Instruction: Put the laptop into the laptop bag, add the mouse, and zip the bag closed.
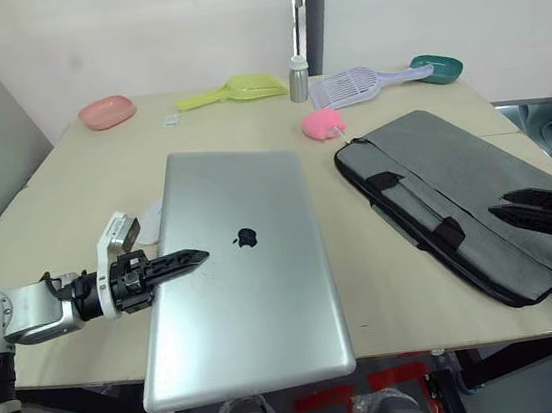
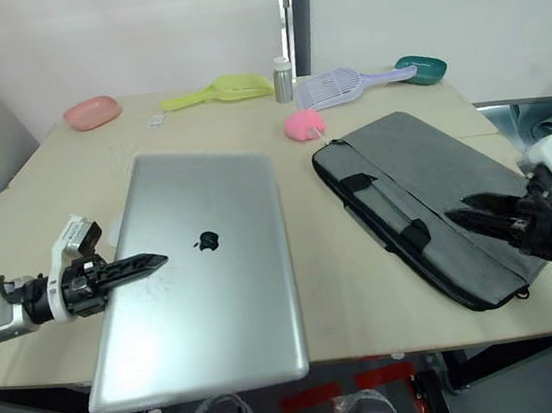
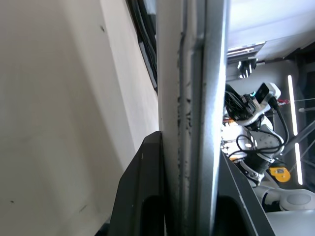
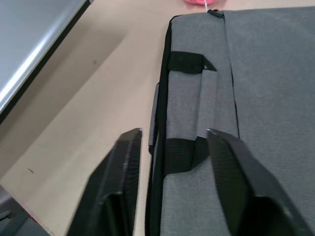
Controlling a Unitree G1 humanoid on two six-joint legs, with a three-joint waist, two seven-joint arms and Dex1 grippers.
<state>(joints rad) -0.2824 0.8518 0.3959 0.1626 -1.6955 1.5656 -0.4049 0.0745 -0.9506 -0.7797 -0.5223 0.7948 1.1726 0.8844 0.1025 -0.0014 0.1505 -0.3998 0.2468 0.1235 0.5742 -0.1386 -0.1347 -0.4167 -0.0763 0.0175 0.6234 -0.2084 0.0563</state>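
Note:
The silver laptop (image 1: 251,290) is held lid-up above the middle of the table, its near end jutting past the front edge. My left gripper (image 1: 199,255) is shut on its left edge; in the left wrist view the laptop's rim (image 3: 192,98) sits clamped between the black fingers (image 3: 140,191). The grey laptop bag (image 1: 455,184) lies flat to the right, with its black handles on the side facing the laptop. My right gripper (image 1: 500,204) hovers open over the bag's near end, above a black handle strap (image 4: 182,155). The white mouse (image 1: 152,220) peeks out beside the laptop's left edge.
A pink plush (image 1: 323,123) sits just behind the bag. Along the far edge stand a pink bowl (image 1: 106,111), a yellow scoop (image 1: 232,91), a grey bottle (image 1: 298,78), a lilac slotted scoop (image 1: 357,84) and a teal bowl (image 1: 437,68).

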